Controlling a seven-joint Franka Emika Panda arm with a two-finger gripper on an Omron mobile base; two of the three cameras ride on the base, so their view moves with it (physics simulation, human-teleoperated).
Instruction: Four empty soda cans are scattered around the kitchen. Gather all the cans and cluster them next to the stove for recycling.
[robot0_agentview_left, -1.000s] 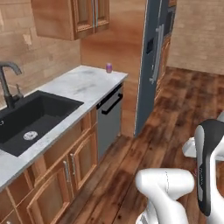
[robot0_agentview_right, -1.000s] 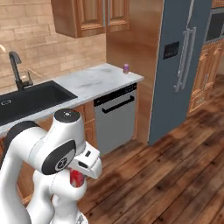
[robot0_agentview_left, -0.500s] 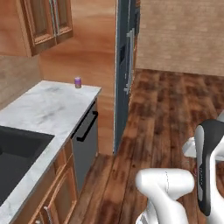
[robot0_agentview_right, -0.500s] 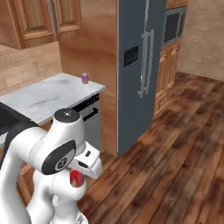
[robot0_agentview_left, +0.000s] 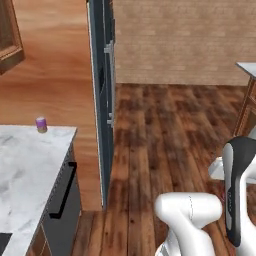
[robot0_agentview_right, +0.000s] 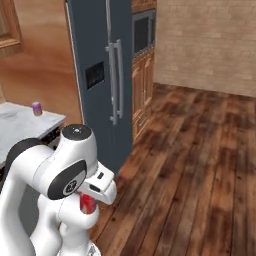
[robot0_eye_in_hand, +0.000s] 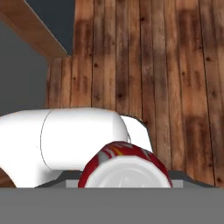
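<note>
Red can (robot0_eye_in_hand: 126, 168) sits clamped in my gripper (robot0_eye_in_hand: 127, 181), tucked low for carrying toward the stove; purple can (robot0_agentview_left: 41, 124) waits on the marble surface (robot0_agentview_left: 25, 170).

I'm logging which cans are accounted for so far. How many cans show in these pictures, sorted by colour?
Red can: 1, held at the gripper, also seen under the arm in the right base view.
Pink-purple can: 1, upright on the marble counter beside the fridge.
Total: 2 cans.
</note>
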